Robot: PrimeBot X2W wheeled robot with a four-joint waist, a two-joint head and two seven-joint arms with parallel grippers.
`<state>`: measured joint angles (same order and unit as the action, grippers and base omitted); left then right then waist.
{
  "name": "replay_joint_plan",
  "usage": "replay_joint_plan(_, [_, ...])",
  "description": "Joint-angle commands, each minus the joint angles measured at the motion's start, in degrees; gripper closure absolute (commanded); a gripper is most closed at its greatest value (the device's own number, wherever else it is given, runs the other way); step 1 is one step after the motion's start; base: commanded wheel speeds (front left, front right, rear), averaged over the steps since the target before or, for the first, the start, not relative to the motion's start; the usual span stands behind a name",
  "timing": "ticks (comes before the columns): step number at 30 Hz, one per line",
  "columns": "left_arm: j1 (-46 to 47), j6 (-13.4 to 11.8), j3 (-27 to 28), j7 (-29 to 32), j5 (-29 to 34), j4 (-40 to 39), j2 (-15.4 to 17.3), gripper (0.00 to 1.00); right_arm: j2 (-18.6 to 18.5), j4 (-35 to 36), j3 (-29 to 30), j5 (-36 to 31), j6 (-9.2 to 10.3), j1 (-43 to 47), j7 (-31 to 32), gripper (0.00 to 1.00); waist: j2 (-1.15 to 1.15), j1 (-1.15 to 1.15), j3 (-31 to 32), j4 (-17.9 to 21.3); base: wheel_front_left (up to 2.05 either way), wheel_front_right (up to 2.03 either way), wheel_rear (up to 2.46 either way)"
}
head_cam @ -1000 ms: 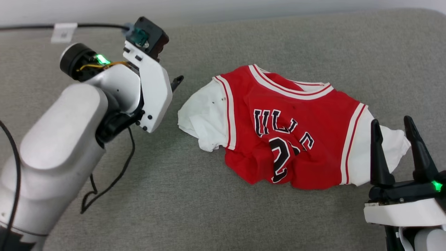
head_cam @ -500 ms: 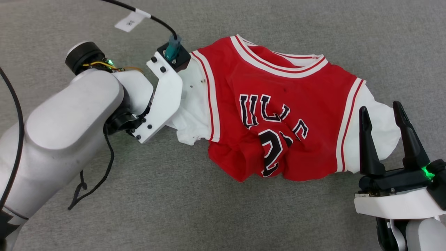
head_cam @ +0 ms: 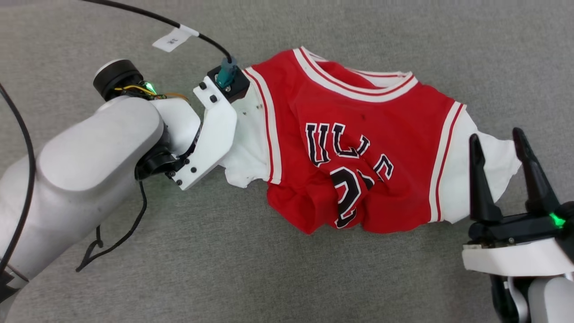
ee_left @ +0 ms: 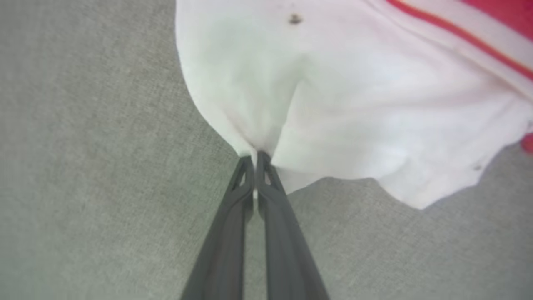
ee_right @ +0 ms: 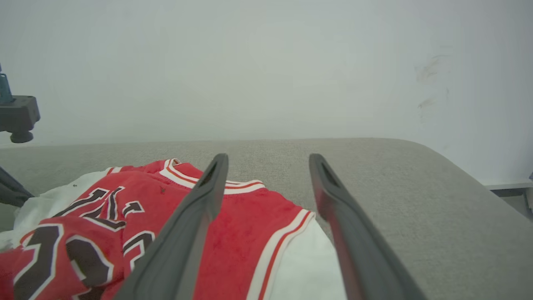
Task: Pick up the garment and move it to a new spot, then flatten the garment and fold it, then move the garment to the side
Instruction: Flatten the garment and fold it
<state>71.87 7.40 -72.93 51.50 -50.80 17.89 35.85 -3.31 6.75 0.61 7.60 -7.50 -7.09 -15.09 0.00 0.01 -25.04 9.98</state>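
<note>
- The garment (head_cam: 358,148) lies front up on the grey fabric surface (head_cam: 287,278). Its lower hem is bunched, and the letters and number are creased.
- The left claw (ee_left: 255,156) is pinched together on the edge of the white sleeve (ee_left: 333,104) at the garment's left side. The cloth puckers at the tips.
- The right claw (head_cam: 495,134) stands with its fingers apart at the opposite white sleeve (head_cam: 502,154), gripping nothing.
- Step in hand, as judged: the pick-up, with the first grasp made.
- Next move: lift and carry to a new spot. A one-sleeve grip will likely let the garment trail, so a second grasp by the right claw would steady it.
</note>
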Motion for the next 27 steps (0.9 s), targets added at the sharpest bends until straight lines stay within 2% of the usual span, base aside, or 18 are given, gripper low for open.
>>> replay_joint_plan(1, [-0.7, 0.0, -0.1, -0.9, -0.3, 0.1, 0.6, 1.0, -0.5, -0.1, 0.7, -0.5, 0.02, -1.0, -0.1, 0.0, 0.0, -0.01, 2.0, -1.0, 0.0, 0.0, 0.0])
replay_joint_plan(5, [-1.7, 0.0, -0.3, -5.2, -2.0, -1.0, 2.0, 1.0, -3.7, -0.7, 3.6, -1.3, 0.02, -1.6, -0.1, 0.0, 0.0, -0.01, 5.9, -2.6, 0.0, 0.0, 0.0])
replay_joint_plan(6, [-2.7, 0.0, -0.3, -8.1, -3.3, -2.3, 4.0, 1.0, -7.7, -1.7, 5.8, -1.7, 0.02, -3.1, -0.1, 0.0, 0.0, -0.01, 8.4, -3.7, 0.0, 0.0, 0.0])
replay_joint_plan(10, [-3.8, 0.0, -0.1, -10.4, -4.7, -3.7, 7.0, 1.0, -15.1, -4.4, 6.4, -0.7, 0.02, -5.4, 4.0, 0.0, 0.0, -0.01, 10.4, -5.1, 0.0, 0.0, 0.0])
replay_joint_plan(13, [-4.3, -0.1, 0.3, -11.3, -4.9, -4.5, 9.4, 1.0, -22.1, -6.6, 3.3, 3.0, 0.02, -7.3, 14.4, 0.0, 0.0, -0.01, 10.8, -5.8, 0.0, 0.0, 0.0])
replay_joint_plan(17, [-4.7, -0.8, 0.5, -11.6, -5.0, -6.2, 11.2, 1.0, -32.4, -7.6, -2.5, 12.2, 0.02, -10.8, 30.7, 0.0, 0.0, -0.01, 9.9, -6.8, 0.0, 0.0, 0.0])
replay_joint_plan(22, [-4.0, -1.9, 0.6, -11.8, -4.1, -8.2, 11.7, 1.0, -44.1, -8.1, -12.0, 23.2, 0.02, -15.8, 49.5, 0.0, 0.0, -0.01, 7.8, -7.8, 0.0, 0.0, 0.0])
replay_joint_plan(27, [-2.4, -2.4, 1.0, -12.2, -3.4, -9.2, 9.8, 1.0, -49.1, -10.2, -19.2, 29.9, 0.03, -21.4, 63.1, 0.0, 0.0, -0.01, 4.8, -9.3, 0.0, 0.0, 0.0])
